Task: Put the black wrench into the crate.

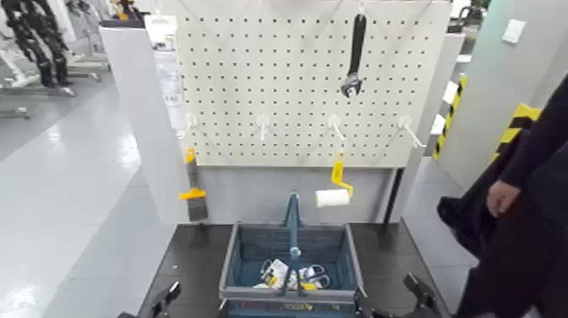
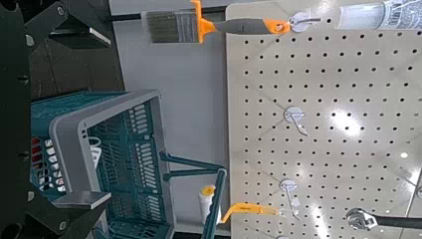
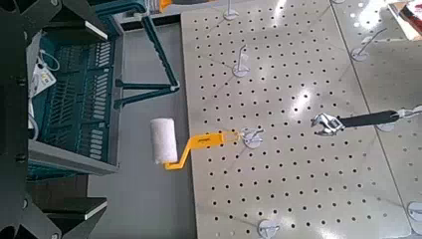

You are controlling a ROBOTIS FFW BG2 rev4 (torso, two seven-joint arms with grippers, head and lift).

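In the head view, the black wrench (image 1: 357,56) is seen hung by its handle end from a hook high on the pegboard (image 1: 253,76), metal head down. The crate (image 1: 294,293) is set on the dark table (image 1: 186,251) below, its central handle (image 1: 293,222) upright and some small packets (image 1: 283,275) held inside. The left gripper (image 1: 150,306) is placed low beside the crate's left side, the right gripper (image 1: 397,306) low beside its right. A person's hand (image 1: 504,197) is seen at the right edge.

In the left wrist view, the left gripper's fingers are seen spread wide, with nothing gripped between them. The paint brush (image 2: 214,27) is best left untouched.

In the right wrist view, the right gripper's fingers are likewise parted wide and nothing is held. For the pick, judged better suited to this arm, the gripper should be raised clear of the paint roller (image 3: 166,141) and squared to the wrench. The shaft should be pinched firmly below the hook, then the wrench lifted and drawn outward until the hook is cleared. It should be lowered to one side of the upright handle, so that neither is knocked.
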